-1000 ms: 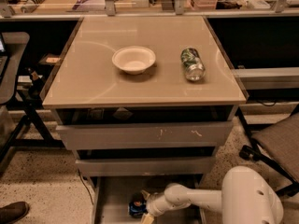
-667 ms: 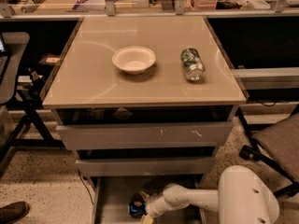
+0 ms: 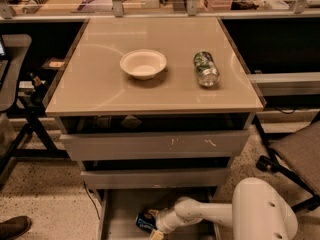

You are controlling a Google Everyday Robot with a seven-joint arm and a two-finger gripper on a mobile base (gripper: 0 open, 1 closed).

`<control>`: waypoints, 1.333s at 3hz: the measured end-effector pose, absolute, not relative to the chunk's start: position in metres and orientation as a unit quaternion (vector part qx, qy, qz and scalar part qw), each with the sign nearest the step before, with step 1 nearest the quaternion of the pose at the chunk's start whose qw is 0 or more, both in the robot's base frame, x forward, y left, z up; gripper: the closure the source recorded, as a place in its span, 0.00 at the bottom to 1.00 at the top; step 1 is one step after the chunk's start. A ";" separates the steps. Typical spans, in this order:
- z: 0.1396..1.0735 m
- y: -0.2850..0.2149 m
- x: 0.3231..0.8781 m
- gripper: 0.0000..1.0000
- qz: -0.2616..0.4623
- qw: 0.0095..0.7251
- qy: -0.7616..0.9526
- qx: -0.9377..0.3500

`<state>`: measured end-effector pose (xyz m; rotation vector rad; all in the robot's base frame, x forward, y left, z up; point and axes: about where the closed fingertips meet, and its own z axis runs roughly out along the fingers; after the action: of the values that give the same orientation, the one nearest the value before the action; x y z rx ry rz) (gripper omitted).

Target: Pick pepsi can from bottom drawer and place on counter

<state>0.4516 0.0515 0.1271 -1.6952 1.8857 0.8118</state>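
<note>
pepsi can (image 3: 146,220) lies on its side on the floor of the pulled-out bottom drawer (image 3: 119,208), and the gripper (image 3: 157,228) is low in the drawer right against it. i cannot tell whether the gripper is clamped on the can or apart. a shallow hold could let the round can roll or slip, or the lift could knock it on the drawer front above. on the counter (image 3: 150,96), a white bowl (image 3: 143,63) and a green-and-silver can (image 3: 206,68) leave room.
</note>
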 end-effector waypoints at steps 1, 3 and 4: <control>0.127 0.052 0.452 0.42 0.296 0.237 0.688 -0.619; 0.127 0.052 0.452 0.88 0.296 0.237 0.688 -0.619; 0.127 0.052 0.452 1.00 0.296 0.237 0.688 -0.619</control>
<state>0.4515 0.0516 0.1271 -1.6952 1.8857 0.8120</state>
